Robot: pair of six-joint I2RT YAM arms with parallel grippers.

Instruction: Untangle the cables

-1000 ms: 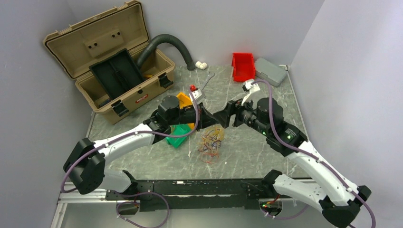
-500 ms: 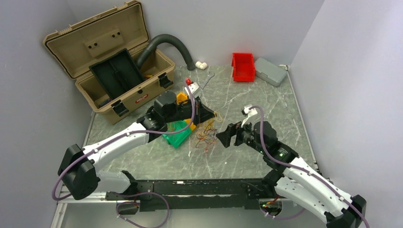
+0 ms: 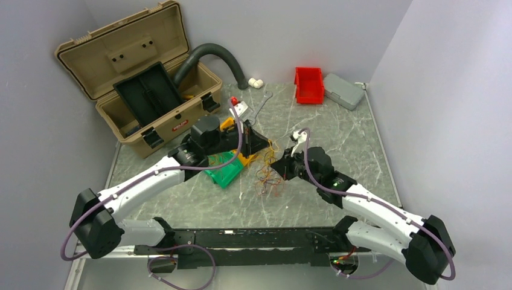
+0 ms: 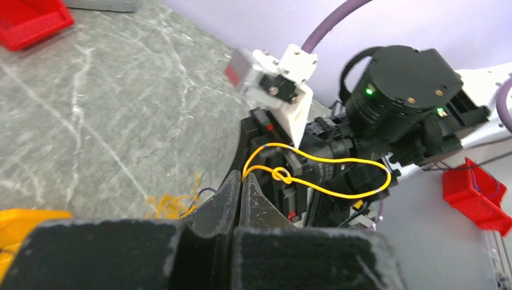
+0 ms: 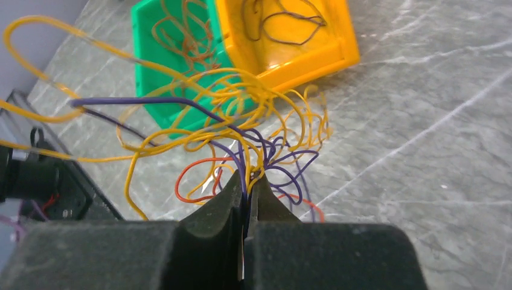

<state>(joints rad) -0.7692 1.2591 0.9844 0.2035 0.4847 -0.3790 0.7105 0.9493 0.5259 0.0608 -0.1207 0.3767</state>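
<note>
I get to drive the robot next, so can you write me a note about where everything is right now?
The left tool is shut on one yellow wire that has a knot in it.
The right tool is shut on the wires, pinching purple and yellow strands.
The bunch sits between the two tools, next to the green bin and the yellow bin.
Done: a few loose wires lie in each bin.
Left: the bunch is tangled and probably needs pulling apart strand by strand.
</note>
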